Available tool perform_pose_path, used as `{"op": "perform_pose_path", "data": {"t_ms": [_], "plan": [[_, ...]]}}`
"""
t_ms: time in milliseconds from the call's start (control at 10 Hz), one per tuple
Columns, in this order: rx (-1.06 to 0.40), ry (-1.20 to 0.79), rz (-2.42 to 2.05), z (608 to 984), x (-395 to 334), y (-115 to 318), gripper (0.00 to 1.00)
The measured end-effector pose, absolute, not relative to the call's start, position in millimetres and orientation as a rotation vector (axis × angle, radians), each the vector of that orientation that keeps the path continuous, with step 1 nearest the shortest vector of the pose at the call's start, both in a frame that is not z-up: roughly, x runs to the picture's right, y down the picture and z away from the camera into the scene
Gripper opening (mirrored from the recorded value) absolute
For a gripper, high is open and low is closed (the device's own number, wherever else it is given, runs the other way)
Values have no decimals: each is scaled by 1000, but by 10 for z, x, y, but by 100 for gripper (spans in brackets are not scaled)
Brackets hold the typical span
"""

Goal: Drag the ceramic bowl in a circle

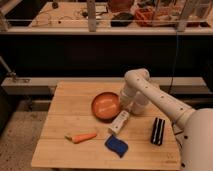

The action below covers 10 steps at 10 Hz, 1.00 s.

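Observation:
The ceramic bowl (106, 106) is round, shallow and orange-red. It sits upright on the wooden table (65, 100), a little right of the middle. My gripper (125, 103) is at the bowl's right rim, touching or just over it. The white arm (165, 102) reaches in from the lower right and bends down over the bowl's right side. The contact point itself is hidden behind the wrist.
A white bottle (118, 122) lies just in front of the bowl, near the gripper. A carrot (82, 136) and a blue sponge (116, 145) lie near the front edge. A black block (158, 131) stands at the right. A dark shelf runs behind the table.

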<state>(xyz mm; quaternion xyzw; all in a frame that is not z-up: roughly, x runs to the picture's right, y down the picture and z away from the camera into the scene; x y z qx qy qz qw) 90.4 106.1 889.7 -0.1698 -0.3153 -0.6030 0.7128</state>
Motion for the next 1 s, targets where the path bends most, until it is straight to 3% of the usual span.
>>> {"op": "perform_pose_path", "data": {"t_ms": [600,1000], "plan": [[-317,-824,-1622,8635,-528,1446,0],[-271,-879,-1660,8817,-843,1277,0]]}}
